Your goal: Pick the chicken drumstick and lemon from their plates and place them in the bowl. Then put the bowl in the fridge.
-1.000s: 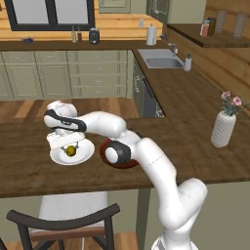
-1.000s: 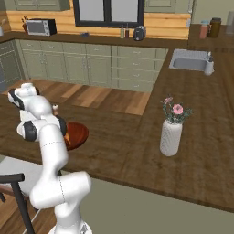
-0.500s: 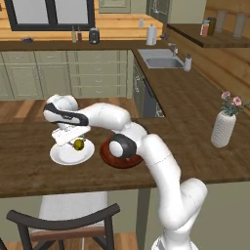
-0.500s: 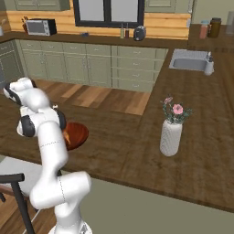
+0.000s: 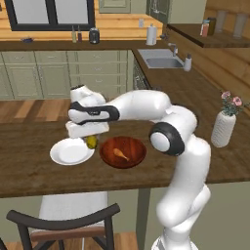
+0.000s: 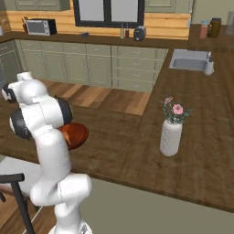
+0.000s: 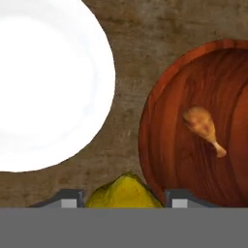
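Lemon (image 7: 125,192), small, knobbly, yellow-green, sits between the gripper (image 7: 125,197) finger tips in hand view; jaws about half open and closed on it, lifted clear of the counter (image 5: 29,171). In left base view the lemon (image 5: 91,142) hangs under the gripper (image 5: 89,138), just above the gap between white plate (image 5: 70,152) and bowl (image 5: 123,152).

Arm pose: rises from lower right in left base view, elbow bent high, forearm reaching left & roughly level across the counter, hand pointing down. Right base view shows arm stacked upright at left, partly covering the bowl (image 6: 77,135).

Bowl: wide, shallow, glossy reddish-brown w/ wood-grain streaks, round rim (image 7: 145,121). Chicken drumstick (image 7: 203,128) lies inside it, golden-brown, thick end tapering to thin bone end; also seen in left base view (image 5: 120,154).

White plate (image 7: 43,82): round, smooth, flat, bare, beside the bowl but not touching.

Counter: dark brown wood, rough grain in hand view (image 7: 131,53).

Vase (image 5: 223,128): white, ribbed, pink flowers, stands well apart to the right; seen too in right base view (image 6: 171,136).
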You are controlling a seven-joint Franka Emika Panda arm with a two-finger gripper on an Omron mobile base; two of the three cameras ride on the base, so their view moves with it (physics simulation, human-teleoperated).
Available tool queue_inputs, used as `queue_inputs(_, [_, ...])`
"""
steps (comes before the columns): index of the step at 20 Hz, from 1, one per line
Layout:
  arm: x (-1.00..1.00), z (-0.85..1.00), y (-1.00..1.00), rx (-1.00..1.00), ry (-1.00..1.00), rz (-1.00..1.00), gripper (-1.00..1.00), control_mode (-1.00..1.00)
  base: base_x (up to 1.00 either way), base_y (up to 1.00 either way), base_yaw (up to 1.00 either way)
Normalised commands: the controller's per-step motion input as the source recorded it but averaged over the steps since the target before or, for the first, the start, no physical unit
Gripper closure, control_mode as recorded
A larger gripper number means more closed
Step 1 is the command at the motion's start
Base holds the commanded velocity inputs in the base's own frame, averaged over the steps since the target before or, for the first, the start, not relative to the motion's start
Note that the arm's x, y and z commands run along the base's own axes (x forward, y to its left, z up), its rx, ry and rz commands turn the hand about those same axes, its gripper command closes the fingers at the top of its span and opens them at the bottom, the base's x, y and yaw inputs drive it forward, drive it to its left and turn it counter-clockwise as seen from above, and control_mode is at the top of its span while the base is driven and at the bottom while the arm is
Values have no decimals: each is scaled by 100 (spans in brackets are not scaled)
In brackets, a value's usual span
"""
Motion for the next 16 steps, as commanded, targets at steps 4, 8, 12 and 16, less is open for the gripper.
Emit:
queue_inputs(4, [-25, 68, -97, 61, -33, 8, 100, -100, 0, 0, 0])
queue_inputs(8, [0, 76, -48, 17, -6, 7, 100, -100, 0, 0, 0])
queue_inputs(12, [16, 4, 0, -7, 2, 0, 100, -100, 0, 0, 0])
queue_inputs(16, [25, 0, -3, -15, 4, 0, 100, -100, 0, 0, 0])
